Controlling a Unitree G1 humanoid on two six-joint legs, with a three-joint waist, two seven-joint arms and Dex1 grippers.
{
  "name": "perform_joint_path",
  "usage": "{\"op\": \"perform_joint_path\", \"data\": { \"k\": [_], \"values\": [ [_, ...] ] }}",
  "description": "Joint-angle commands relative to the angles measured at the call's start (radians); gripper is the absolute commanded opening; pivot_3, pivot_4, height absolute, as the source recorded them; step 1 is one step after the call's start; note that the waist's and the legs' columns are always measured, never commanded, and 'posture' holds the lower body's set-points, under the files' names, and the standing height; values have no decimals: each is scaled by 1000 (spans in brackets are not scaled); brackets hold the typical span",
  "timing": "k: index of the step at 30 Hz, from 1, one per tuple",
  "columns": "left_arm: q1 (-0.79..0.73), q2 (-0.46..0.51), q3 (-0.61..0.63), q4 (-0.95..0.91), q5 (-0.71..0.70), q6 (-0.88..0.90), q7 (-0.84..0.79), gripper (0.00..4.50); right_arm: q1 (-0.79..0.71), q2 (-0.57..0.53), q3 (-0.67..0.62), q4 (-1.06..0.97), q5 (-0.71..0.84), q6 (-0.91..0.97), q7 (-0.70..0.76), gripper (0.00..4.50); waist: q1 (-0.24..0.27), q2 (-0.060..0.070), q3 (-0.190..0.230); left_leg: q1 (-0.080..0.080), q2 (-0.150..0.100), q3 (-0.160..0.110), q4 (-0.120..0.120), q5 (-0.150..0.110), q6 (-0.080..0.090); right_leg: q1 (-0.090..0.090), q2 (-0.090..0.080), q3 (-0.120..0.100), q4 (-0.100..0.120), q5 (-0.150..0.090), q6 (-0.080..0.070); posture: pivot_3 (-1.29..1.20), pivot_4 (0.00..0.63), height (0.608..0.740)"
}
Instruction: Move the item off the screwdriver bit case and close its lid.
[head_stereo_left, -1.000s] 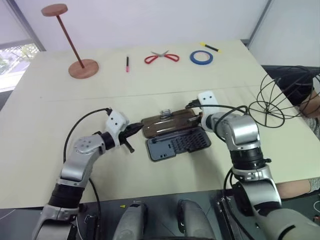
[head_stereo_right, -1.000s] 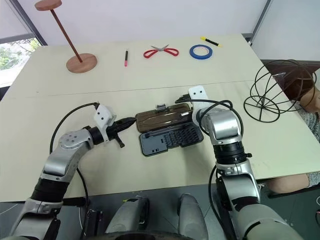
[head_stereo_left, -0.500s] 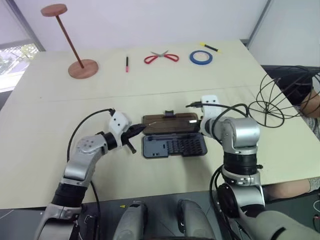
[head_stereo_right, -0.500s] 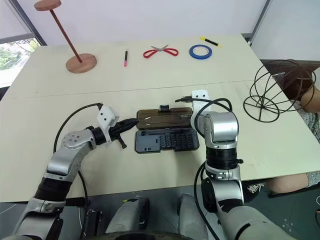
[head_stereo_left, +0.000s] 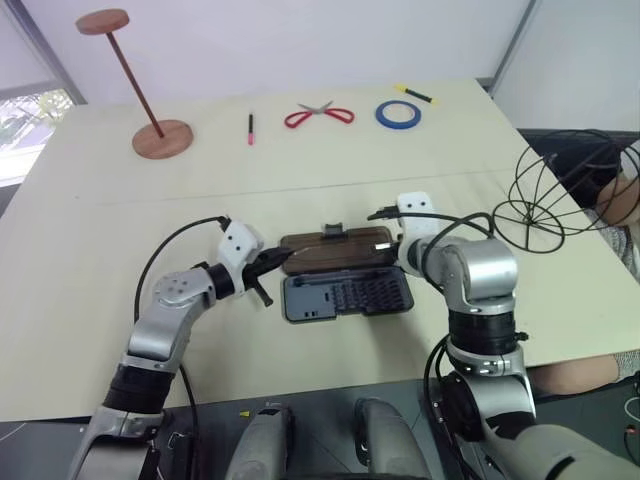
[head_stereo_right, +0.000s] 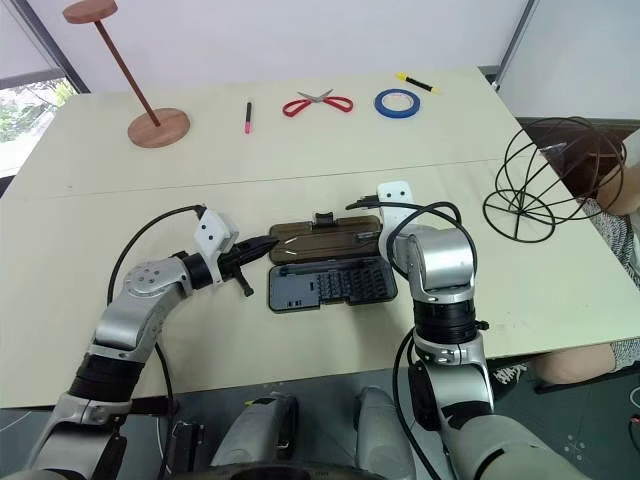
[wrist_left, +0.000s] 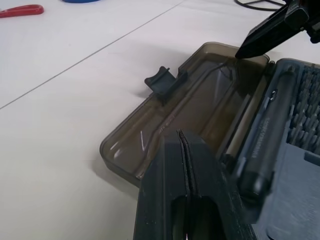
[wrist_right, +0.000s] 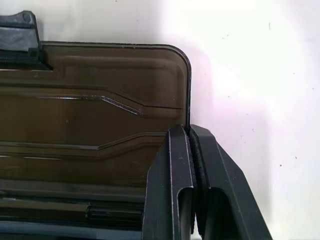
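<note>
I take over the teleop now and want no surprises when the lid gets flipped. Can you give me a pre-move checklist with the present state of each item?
1. Wire globe off the bit case: ok, it sits apart near the table's right edge.
2. Lid closed: not ok, it lies open flat on the table behind the tray.
3. Left gripper at the lid's left end, fingers shut: ok.
4. Right gripper at the lid's right edge, fingers shut on its rim: ok.
5. Fingertip under the lid's edge for lifting: not ok, none is there.
6. Bits seated in the tray: ok as far as the rows show; none seen loose.
</note>
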Motion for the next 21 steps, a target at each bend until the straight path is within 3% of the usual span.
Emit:
{"op": "perform_joint_path", "data": {
  "k": [1, 3, 9, 14, 21],
  "values": [
    [-10, 2, -6, -44, 1, 2, 3, 0, 5, -2, 19, 5, 20, -28, 19, 580, 0, 0, 0, 0, 0, 0, 0, 0, 0, 0, 0, 0, 0, 0, 0, 0, 150, 740],
    [-13, 1, -7, -45, 2, 6, 5, 0, 4, -18, 42, 14, 16, -59, 24, 1328, 0, 0, 0, 0, 0, 0, 0, 0, 0, 0, 0, 0, 0, 0, 0, 0, 150, 740],
    [-23, 0, -6, -43, 1, 12, 4, 0, -19, -28, 35, 35, 15, -71, 23, 4459, 2, 0, 0, 0, 0, 0, 0, 0, 0, 0, 0, 0, 0, 0, 0, 0, 150, 740],
    [-65, -26, 45, -126, -133, 133, -8, 0, -62, -94, -3, 33, 43, -126, 73, 4459, 3, 0, 0, -1, 0, 0, 0, 0, 0, 0, 0, 0, 0, 0, 0, 0, 150, 740],
    [-144, 24, 59, -228, -270, 261, -77, 0, -99, -150, -71, 59, 122, -270, 171, 4459, -1, 0, 0, -1, 0, 0, 0, 0, 0, 0, 0, 0, -1, 0, 0, 0, 150, 740]
  ]
}}
